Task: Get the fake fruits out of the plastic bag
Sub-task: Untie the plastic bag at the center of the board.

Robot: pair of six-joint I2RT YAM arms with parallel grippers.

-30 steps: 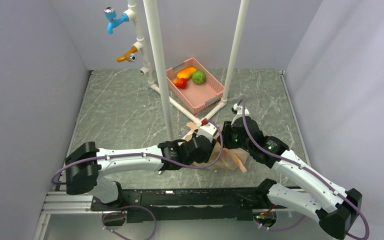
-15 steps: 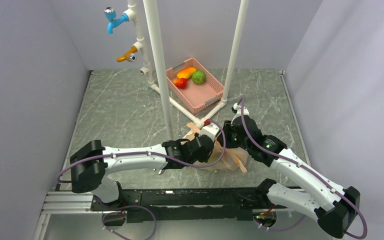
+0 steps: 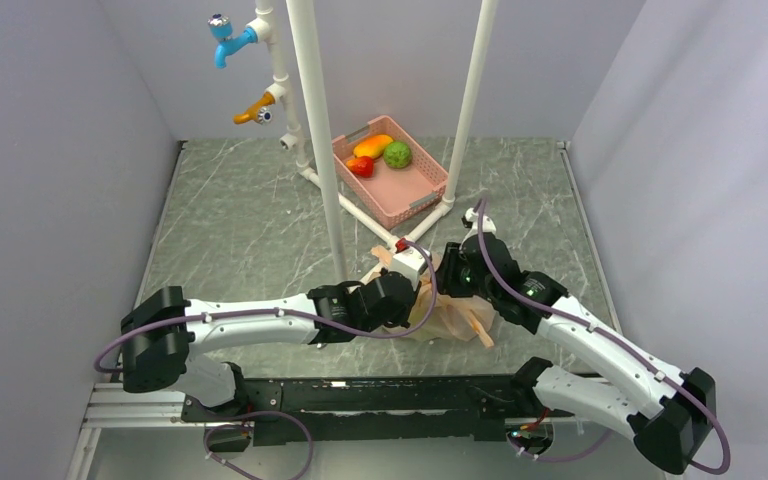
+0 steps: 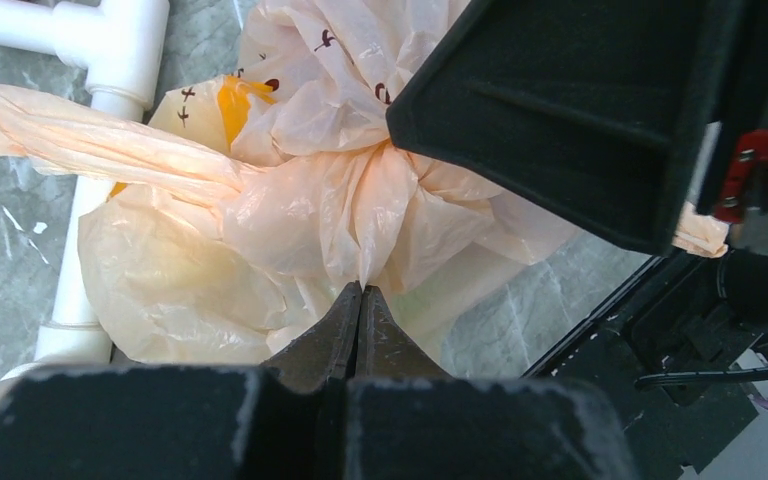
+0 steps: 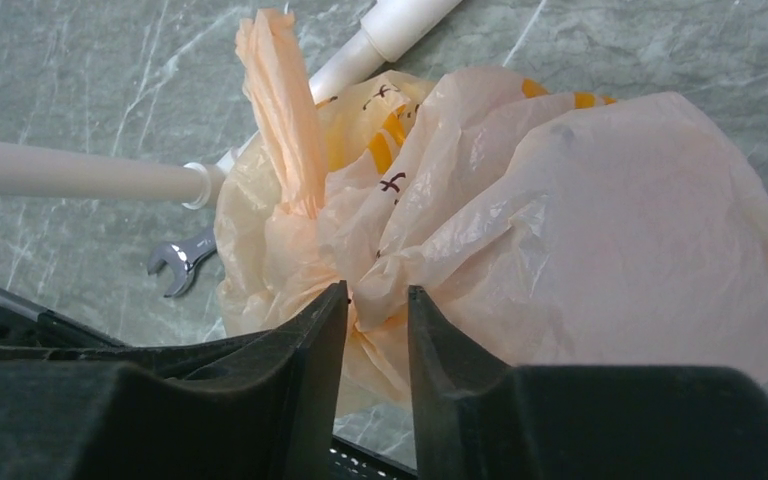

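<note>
A crumpled plastic bag point(image 5: 600, 230) lies against the white pipe frame point(image 5: 80, 170), on its near side. The left gripper point(image 4: 360, 292) is closed, pinching a thin fold of film. The right gripper point(image 5: 375, 300) is still closing on a thicker bunch. A yellow fake fruit point(image 4: 232, 105) shows through the film, inside the bag. Pulling the grips apart could tear the film, or the thin pinch could slip free.

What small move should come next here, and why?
Probably pull the left gripper gently away from the right gripper to spread the film. The left one is closed and the right one still closing on folds of the plastic bag, which lies gathered shut, with only a yellow shape showing through it.
</note>
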